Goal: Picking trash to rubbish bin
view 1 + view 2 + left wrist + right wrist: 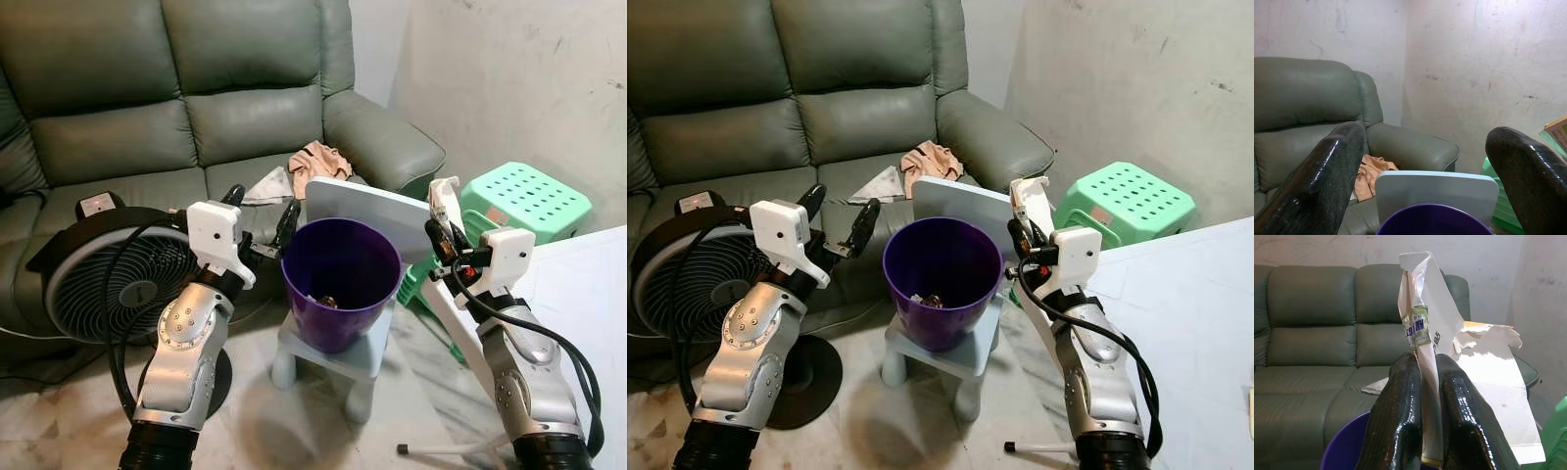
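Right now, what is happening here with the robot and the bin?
The right gripper pinches a torn white paper envelope, holding it upright beside the rim of the round purple plastic bin. The bin stands on a small pale blue stool before the grey-green leather sofa. The left gripper hovers open at the bin's other side. The paper is not yet dropped.

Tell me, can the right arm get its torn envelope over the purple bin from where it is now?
Probably yes: the right gripper holds the torn envelope beside the purple bin, whose mouth is open, nothing between.
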Tool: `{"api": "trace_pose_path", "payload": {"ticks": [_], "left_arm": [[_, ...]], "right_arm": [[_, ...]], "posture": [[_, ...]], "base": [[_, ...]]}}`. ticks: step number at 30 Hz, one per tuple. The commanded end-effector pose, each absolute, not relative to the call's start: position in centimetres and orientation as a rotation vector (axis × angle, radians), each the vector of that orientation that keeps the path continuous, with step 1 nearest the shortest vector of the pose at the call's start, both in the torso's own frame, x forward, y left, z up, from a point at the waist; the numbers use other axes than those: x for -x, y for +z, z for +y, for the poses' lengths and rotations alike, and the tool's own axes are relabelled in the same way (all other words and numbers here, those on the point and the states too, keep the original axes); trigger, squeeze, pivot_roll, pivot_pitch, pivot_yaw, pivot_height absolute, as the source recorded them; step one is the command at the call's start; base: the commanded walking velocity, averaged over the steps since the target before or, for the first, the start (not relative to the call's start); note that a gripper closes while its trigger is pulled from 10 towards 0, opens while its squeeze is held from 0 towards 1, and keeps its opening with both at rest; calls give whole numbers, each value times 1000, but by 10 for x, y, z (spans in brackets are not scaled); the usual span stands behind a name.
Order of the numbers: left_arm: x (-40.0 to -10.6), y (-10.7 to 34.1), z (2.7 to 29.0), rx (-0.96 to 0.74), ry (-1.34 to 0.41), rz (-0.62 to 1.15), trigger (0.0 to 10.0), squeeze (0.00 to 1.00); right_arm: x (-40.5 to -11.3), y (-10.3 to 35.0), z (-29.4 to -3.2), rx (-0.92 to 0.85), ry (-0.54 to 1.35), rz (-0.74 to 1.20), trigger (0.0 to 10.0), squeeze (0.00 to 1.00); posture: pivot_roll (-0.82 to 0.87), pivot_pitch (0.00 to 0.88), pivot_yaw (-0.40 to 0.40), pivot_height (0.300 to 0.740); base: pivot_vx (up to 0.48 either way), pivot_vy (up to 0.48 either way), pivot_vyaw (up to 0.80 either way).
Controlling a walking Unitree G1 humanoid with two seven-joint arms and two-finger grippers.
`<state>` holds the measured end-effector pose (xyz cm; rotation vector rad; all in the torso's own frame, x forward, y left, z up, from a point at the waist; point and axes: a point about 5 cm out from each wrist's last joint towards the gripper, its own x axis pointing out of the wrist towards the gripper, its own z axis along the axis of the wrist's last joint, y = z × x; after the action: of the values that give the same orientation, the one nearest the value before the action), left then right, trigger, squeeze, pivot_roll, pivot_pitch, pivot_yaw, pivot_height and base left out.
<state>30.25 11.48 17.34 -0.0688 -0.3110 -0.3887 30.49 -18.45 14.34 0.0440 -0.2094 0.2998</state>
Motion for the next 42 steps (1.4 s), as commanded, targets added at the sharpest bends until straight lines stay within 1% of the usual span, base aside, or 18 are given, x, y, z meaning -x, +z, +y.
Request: {"api": "trace_pose_path", "payload": {"ticks": [1, 16, 28, 42], "left_arm": [[-304, 177, 113, 51, -404, -322, 10000, 0], [-305, 175, 113, 50, -411, -313, 10000, 0], [-306, 176, 112, 48, -415, -317, 10000, 0], [-307, 176, 118, 38, -420, -310, 10000, 0]], "right_arm": [[-306, 149, -185, -40, 293, -232, 10000, 0], [-303, 148, -189, -41, 276, -230, 10000, 0], [-305, 149, -187, -42, 281, -234, 10000, 0], [-303, 149, -182, -51, 278, -239, 10000, 0]], "posture": [[-39, 25, -8, 740], [-48, 34, -3, 740], [-44, 18, -2, 740], [-49, 32, 20, 740]], "base": [[0, 0, 0], [0, 0, 0], [0, 0, 0], [0, 0, 0]]}}
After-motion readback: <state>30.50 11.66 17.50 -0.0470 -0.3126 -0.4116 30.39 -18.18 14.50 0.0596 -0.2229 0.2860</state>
